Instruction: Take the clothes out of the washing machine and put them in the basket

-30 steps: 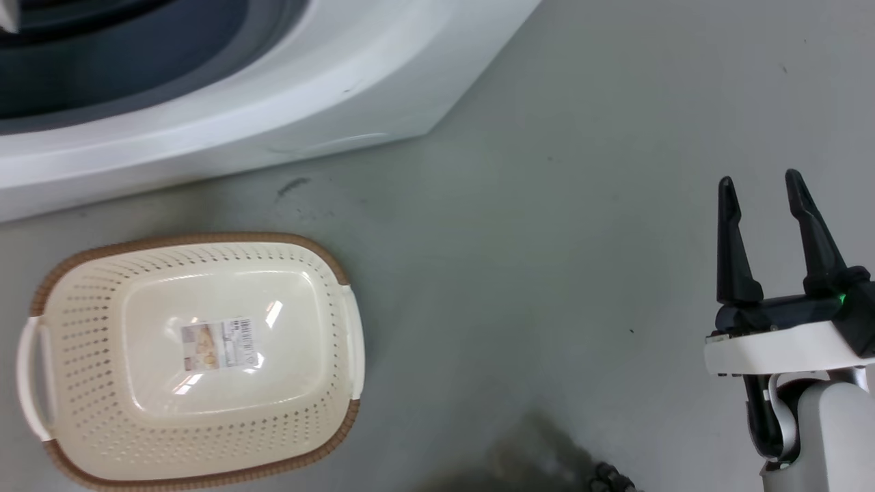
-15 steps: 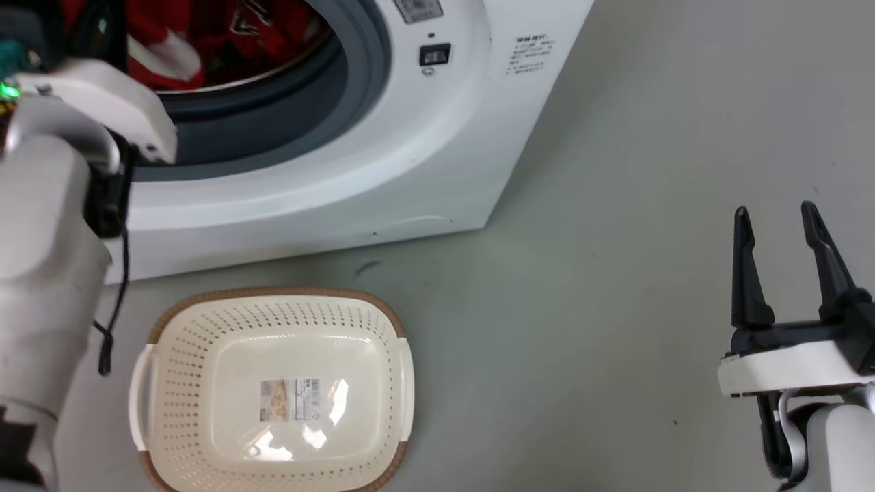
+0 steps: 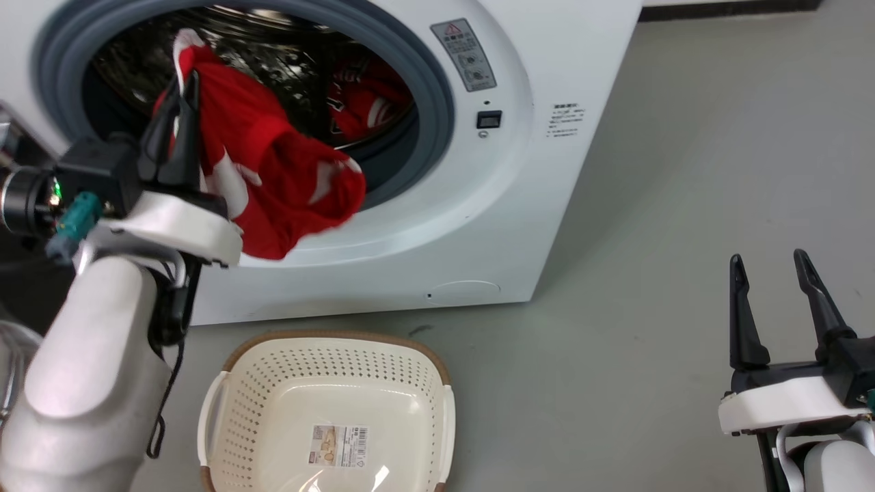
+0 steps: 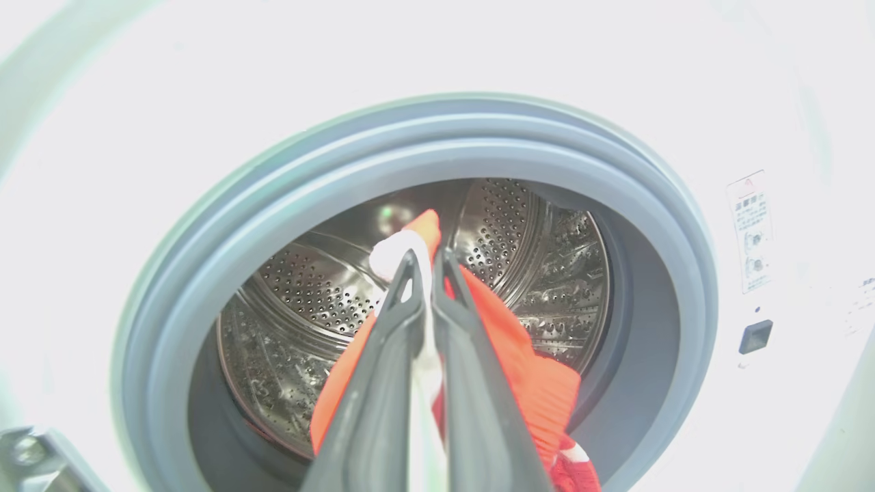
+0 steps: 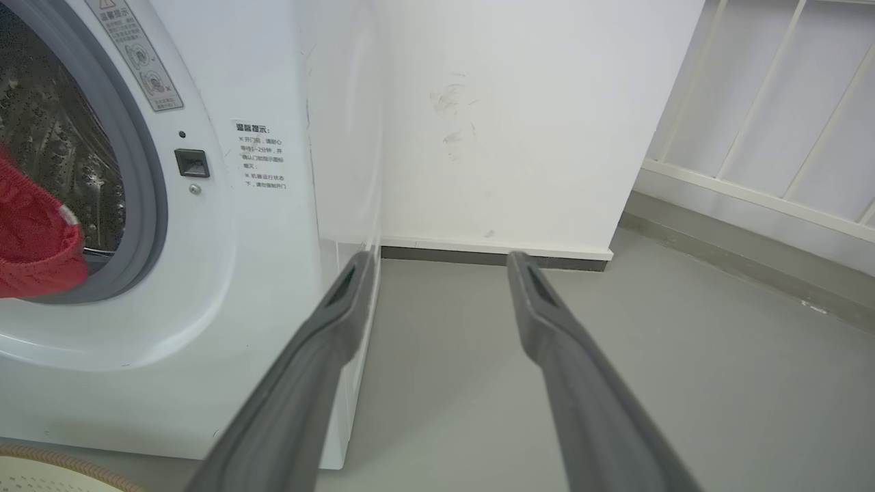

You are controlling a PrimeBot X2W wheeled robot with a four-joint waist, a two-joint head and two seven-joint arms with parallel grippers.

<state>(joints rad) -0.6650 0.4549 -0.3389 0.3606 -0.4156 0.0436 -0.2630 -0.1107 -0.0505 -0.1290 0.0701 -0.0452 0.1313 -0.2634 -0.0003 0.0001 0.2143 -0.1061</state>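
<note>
**A:** What have the left fingers got?

**B:** The left gripper (image 3: 184, 85) (image 4: 427, 263) has its fingers pressed together, pinching the white-edged top of a red garment (image 3: 273, 171) (image 4: 519, 355); the rest of the cloth hangs toward five o'clock, out over the grey rim (image 3: 437, 102) of the washing machine (image 3: 478, 205).

**A:** Any more clothes?

**B:** A second red garment (image 3: 366, 96) lies in the steel drum (image 4: 533, 273), toward three o'clock inside the opening.

**A:** And the basket?

**B:** The basket (image 3: 273, 383) is on the floor (image 3: 649, 205), at six o'clock from the opening and near the machine's front; a paper label (image 3: 340, 445) lies on its bottom.

**A:** The right gripper?

**B:** The right gripper (image 3: 768, 258) (image 5: 439, 263) has its fingers spread, with bare floor between them; it hovers at four o'clock in the head view, well apart from the basket.
</note>
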